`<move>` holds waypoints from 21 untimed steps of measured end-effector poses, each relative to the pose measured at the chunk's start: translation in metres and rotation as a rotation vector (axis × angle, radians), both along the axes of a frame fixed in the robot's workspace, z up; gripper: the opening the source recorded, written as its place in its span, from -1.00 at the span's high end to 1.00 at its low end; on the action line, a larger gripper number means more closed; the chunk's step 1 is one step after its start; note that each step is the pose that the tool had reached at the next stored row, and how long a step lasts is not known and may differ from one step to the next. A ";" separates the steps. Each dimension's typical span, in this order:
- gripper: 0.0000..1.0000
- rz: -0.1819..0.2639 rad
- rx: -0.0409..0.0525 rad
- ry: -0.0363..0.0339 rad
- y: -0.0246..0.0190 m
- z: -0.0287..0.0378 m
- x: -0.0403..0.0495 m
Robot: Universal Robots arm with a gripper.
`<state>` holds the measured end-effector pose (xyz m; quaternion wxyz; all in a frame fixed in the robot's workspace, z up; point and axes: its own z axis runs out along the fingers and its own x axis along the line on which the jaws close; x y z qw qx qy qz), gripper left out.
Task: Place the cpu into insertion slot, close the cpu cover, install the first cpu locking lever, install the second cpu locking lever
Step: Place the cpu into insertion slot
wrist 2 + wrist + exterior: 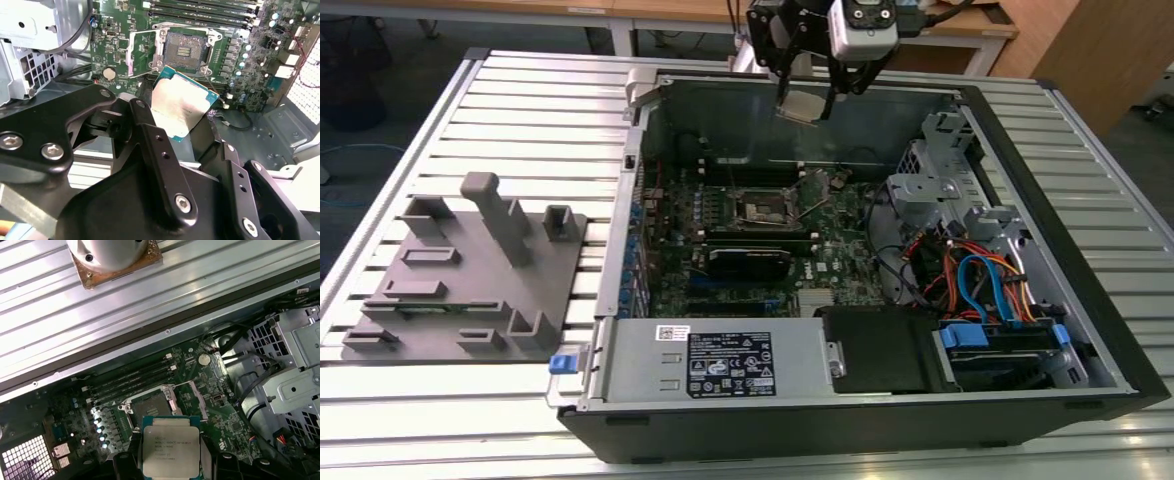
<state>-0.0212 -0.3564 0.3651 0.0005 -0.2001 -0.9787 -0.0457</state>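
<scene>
Cpu (pixel 803 107), a small flat silvery-grey square chip, sits clamped in the black gripper (pixel 810 92) at the exterior view's upper centre, over the black computer case (pixel 1110 335); the dark, silver-rimmed square insertion slot (pixel 761 208) lies mid-frame, uncovered

Silvery cpu (pixel 182 107) aloft, tilted; insertion slot (pixel 184 49) bare, cpu cover (pixel 134 54) open beside it.

Open black metal computer case (pixel 1087 300) on ribbed silver aluminium table (pixel 534 110); grey plastic fixture block (pixel 467 300) at the exterior view's left; grey power supply box (pixel 720 365) at near side.
</scene>
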 end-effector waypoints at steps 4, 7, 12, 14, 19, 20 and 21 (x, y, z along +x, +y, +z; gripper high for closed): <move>-0.08 -0.026 0.0000 0.0000 0.0000 0.0000 0.0000; -0.08 -0.039 0.0001 0.0000 0.0000 -0.0001 0.0000; -0.08 -0.040 0.0000 0.0000 0.0000 0.0000 0.0000; -0.08 -0.040 0.0000 0.0000 0.0000 0.0000 0.0000; -0.08 -0.040 0.0000 0.0000 0.0000 0.0000 0.0000; -0.08 -0.040 0.0000 0.0000 0.0000 0.0000 0.0000; -0.08 -0.041 0.0000 0.0000 0.0000 0.0000 0.0000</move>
